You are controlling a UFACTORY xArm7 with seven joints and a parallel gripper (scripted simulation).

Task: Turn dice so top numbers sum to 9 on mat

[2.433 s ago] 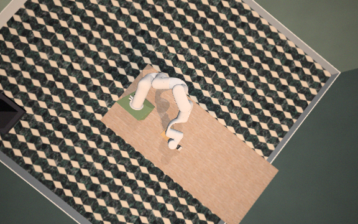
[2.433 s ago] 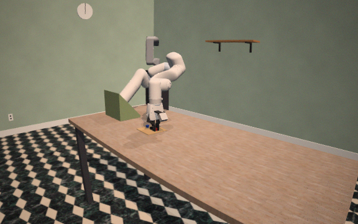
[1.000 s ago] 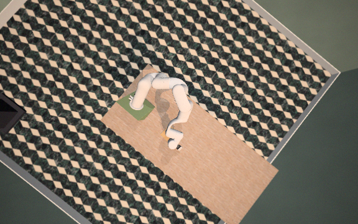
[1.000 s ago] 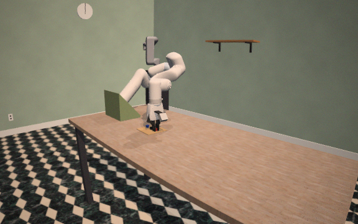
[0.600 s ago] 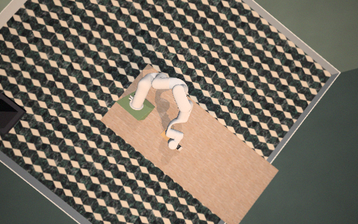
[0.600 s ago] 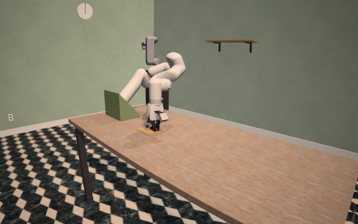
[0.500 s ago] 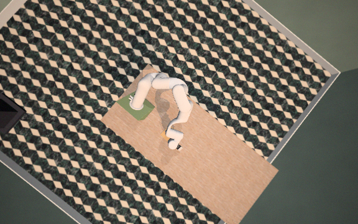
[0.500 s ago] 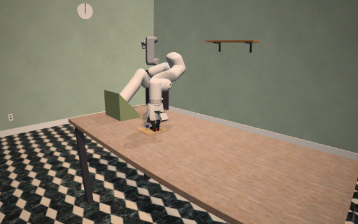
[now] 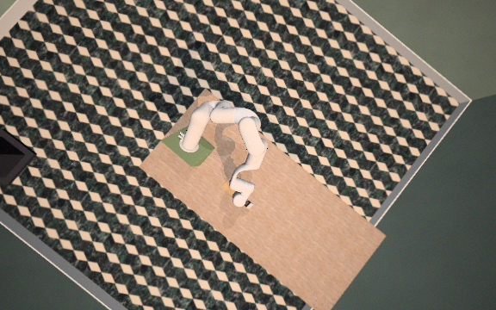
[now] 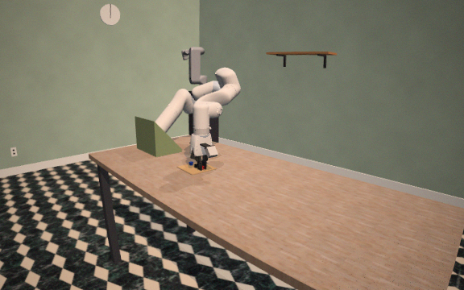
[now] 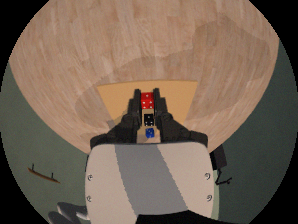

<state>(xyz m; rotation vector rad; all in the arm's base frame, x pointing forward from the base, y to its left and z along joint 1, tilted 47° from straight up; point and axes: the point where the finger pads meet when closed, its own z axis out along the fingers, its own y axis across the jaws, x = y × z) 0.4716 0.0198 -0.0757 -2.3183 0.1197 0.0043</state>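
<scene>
My gripper (image 10: 202, 167) (image 11: 147, 96) is shut on the red die (image 11: 147, 101), low over the orange-yellow mat (image 9: 226, 186) (image 10: 193, 172) (image 11: 176, 95). Two faces of the red die show in the wrist view, the farther with one pip, the nearer with several. The black die (image 11: 148, 120) is just behind the red one, nearer the palm, with white pips. The blue die (image 10: 191, 163) (image 11: 150, 133) is behind the black one, on the mat; its pips are too small to read. The fingers hide part of the mat. In the top view the arm hides the dice.
A green wedge-shaped block (image 9: 196, 159) (image 10: 145, 137) stands on the wooden table (image 9: 300, 224) (image 10: 296, 201) under the arm's base. The table's long edge (image 10: 163, 206) runs on the near side of the mat. A shelf (image 10: 301, 53) is on the wall.
</scene>
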